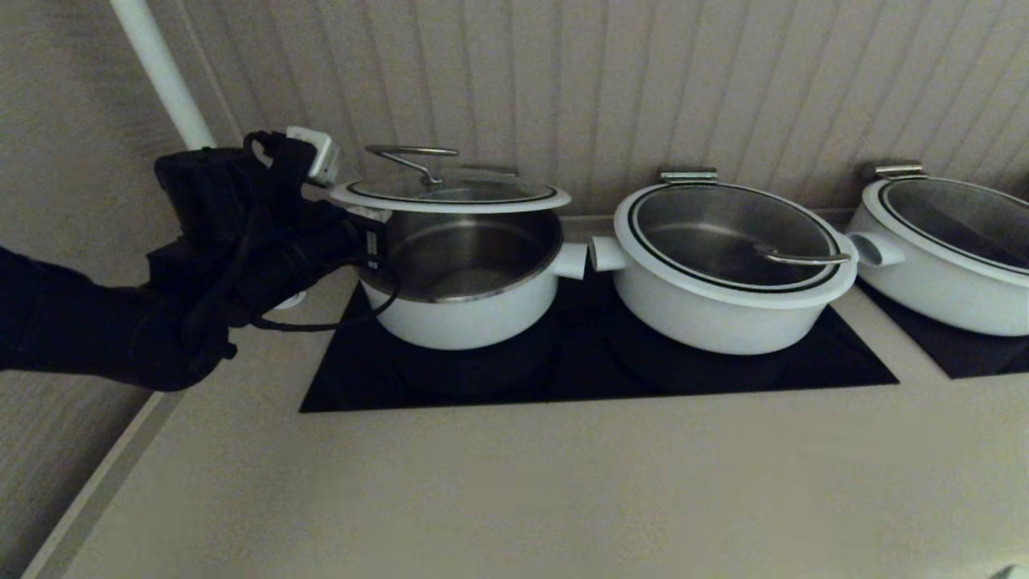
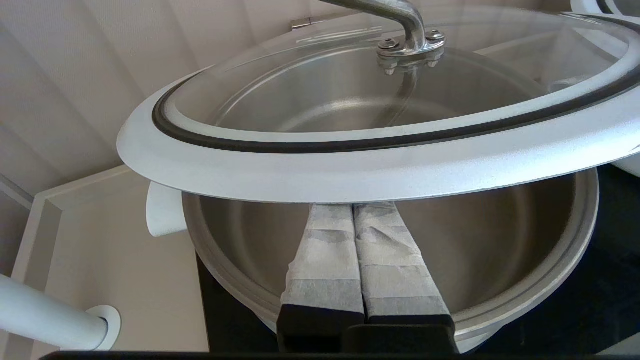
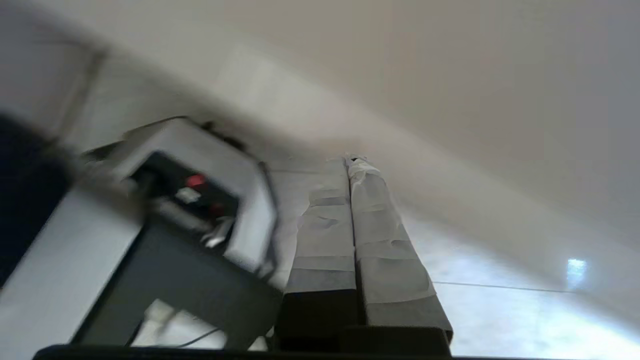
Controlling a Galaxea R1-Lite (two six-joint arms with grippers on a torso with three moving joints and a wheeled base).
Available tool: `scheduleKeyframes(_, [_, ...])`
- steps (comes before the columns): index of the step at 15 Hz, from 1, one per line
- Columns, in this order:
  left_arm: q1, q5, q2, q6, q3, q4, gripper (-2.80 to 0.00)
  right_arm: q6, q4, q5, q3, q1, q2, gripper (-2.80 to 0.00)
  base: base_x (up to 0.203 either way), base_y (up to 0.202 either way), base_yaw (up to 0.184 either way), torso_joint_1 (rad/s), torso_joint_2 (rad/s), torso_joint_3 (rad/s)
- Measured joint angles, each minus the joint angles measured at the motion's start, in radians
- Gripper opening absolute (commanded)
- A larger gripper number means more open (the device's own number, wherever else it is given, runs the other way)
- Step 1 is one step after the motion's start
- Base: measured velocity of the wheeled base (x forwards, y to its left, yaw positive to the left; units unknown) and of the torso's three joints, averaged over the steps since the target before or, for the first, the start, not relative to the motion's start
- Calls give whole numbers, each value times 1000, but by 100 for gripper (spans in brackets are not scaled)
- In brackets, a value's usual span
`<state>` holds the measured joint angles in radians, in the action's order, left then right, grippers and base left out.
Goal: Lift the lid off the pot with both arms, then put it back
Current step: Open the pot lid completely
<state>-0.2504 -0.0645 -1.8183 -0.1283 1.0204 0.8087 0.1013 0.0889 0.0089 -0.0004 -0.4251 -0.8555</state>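
1. Three white pots sit on black mats; the pot [image 1: 466,277] is leftmost.
2. Its lid [image 1: 450,193] is raised above it, propped on the left gripper [image 2: 354,207], fingers pressed together underneath the rim.
3. Right gripper [image 3: 352,162] is away from the pots, fingers together too.

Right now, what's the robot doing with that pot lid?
The robot's left end effector has its two fingers pressed together under the white rim of the lid, propping it up above the pot. You can see the shiny steel inside through the gap. The lid sits a bit tilted. The right end effector is shut too, but it is away from the pots and not helping. Two wider pots beside it have their lids on.
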Motion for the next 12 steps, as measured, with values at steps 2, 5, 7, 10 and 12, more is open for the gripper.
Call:
scheduleKeyframes(2, [0, -1, -1, 0, 0, 0, -280, -55, -83, 18, 0, 0, 95, -280, 0, 0, 0, 0, 0, 0])
scheduleKeyframes(5, [0, -1, -1, -1, 2, 0, -280, -63, -93, 18, 0, 0, 180, -280, 0, 0, 0, 0, 0, 0])
scheduleKeyframes(7, [0, -1, -1, 0, 2, 0, -280, -62, -94, 19, 0, -1, 229, -280, 0, 0, 0, 0, 0, 0])
scheduleKeyframes(10, [0, -1, -1, 0, 2, 0, -280, -62, -94, 18, 0, -1, 295, -280, 0, 0, 0, 0, 0, 0])
scheduleKeyframes(12, [0, -1, -1, 1, 1, 0, -280, -62, -94, 18, 0, -1, 356, -280, 0, 0, 0, 0, 0, 0])
